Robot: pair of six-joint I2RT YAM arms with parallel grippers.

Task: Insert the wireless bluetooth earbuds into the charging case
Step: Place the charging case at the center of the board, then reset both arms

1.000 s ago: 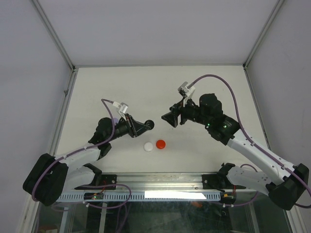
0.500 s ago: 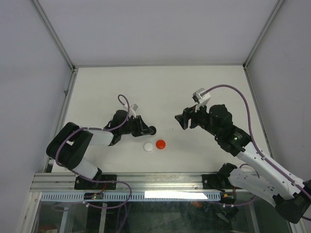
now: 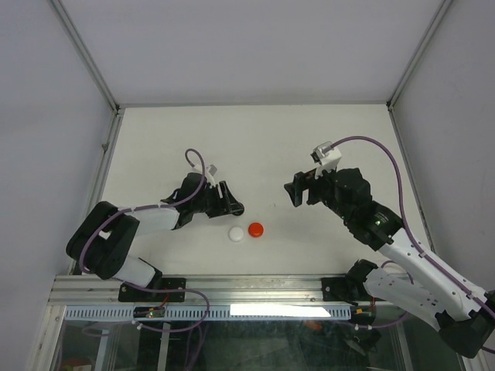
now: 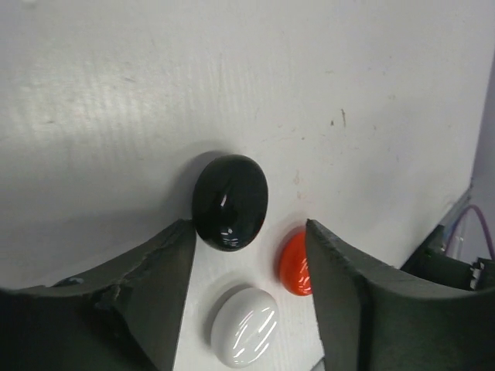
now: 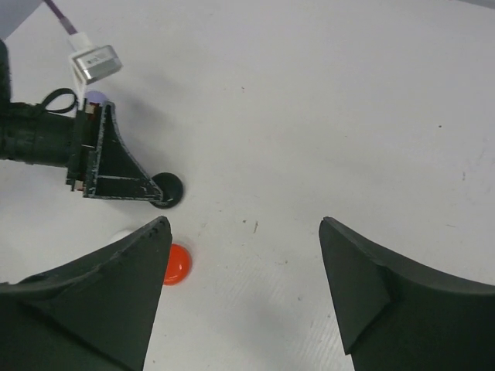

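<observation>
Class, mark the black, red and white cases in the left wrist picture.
black case (image 4: 230,202), left wrist view, top centre.
red case (image 4: 295,264), left wrist view, visible left part.
white case (image 4: 244,327), left wrist view, top centre.

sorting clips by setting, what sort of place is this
Probably a robotics lab test cell. A white table is boxed in by pale panels, the left arm and right arm are bolted to a rail at its near edge, with a black case, white case and red case laid out.

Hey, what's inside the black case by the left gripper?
Nothing inside shows. The black case is shut, a glossy dome on the table, so its contents are hidden. The left gripper stands open by it.
</observation>
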